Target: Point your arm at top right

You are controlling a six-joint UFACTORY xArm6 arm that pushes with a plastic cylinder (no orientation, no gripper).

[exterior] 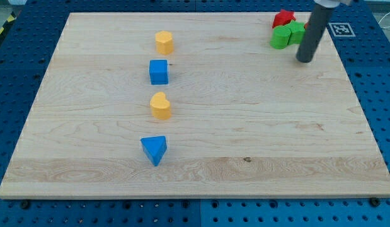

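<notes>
Wooden board (201,170), its top-right corner just beyond my tip (304,60); you are in the closing approach. The tip is a bare rod, grasping nothing. Green blocks (286,34) and a red block (283,17) sit just up-left of it. Next, judge a short nudge up-right, skirting them. Yellow and blue blocks lie well left

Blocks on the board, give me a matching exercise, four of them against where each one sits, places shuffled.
Things:
1. blue triangle
2. blue cube
3. red block
4. yellow heart

Places:
A. between the two blue blocks
B. view's top right, near my tip
C. lowest in the left column
D. just below the top yellow block

Pairs: 1-C, 2-D, 3-B, 4-A
</notes>
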